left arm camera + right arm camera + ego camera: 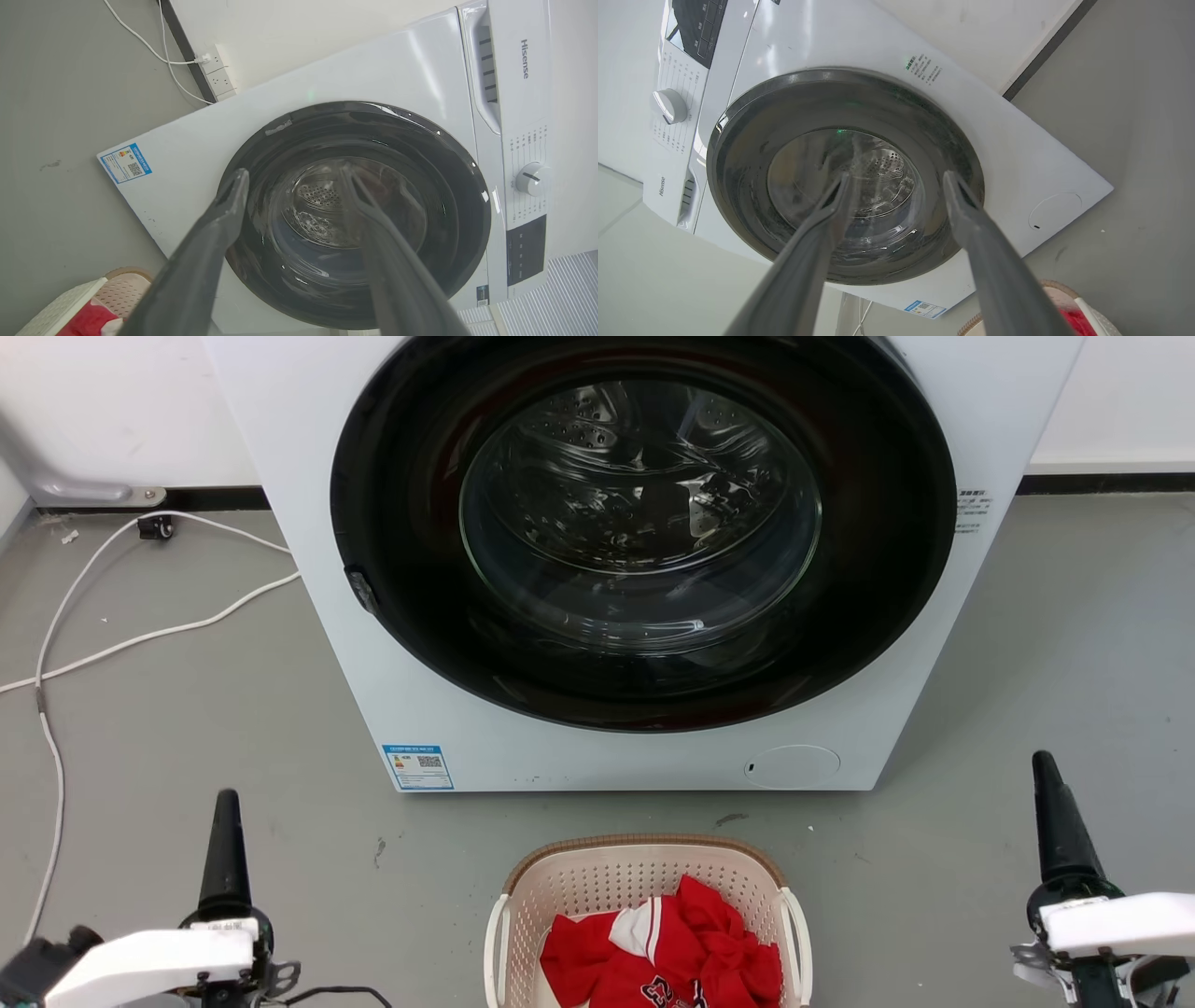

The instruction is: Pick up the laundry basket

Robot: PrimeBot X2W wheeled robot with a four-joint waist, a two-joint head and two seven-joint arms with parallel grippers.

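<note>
Your left pincer [294,173] and right pincer [897,176] are spread, empty; basket [644,845] sits between them, so grab both handles [496,933] evenly.

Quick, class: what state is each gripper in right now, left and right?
Left gripper: open, holding nothing.
Right gripper: open, holding nothing.

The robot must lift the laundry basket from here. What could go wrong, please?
1. The left gripper and right gripper stand open, wide of the laundry basket; closing on only one white handle may tilt it and spill the red clothes.
2. The basket sits close before the washing machine, so a forward swing might strike its door.
</note>
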